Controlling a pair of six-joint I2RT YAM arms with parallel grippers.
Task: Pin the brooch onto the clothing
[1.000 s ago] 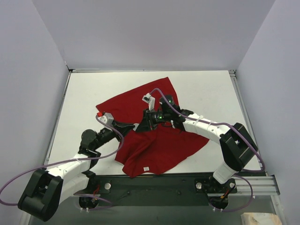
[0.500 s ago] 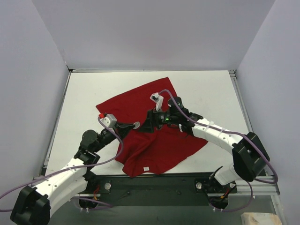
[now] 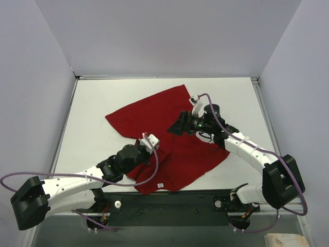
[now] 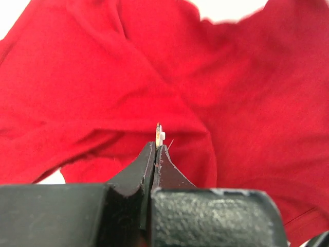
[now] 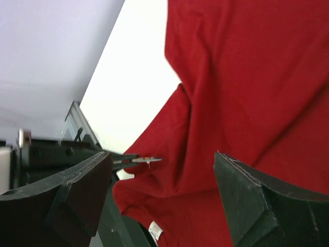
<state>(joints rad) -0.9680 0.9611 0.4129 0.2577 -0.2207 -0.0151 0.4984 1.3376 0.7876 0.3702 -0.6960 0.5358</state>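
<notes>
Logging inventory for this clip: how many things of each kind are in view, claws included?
red T-shirt: 1
brooch: 1
claws: 2, the left claw and the right claw
Total: 4

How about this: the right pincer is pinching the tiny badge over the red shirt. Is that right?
No. It is the left pincer pinching the badge over the red shirt, as the left wrist view shows; the right pincer is open.
</notes>
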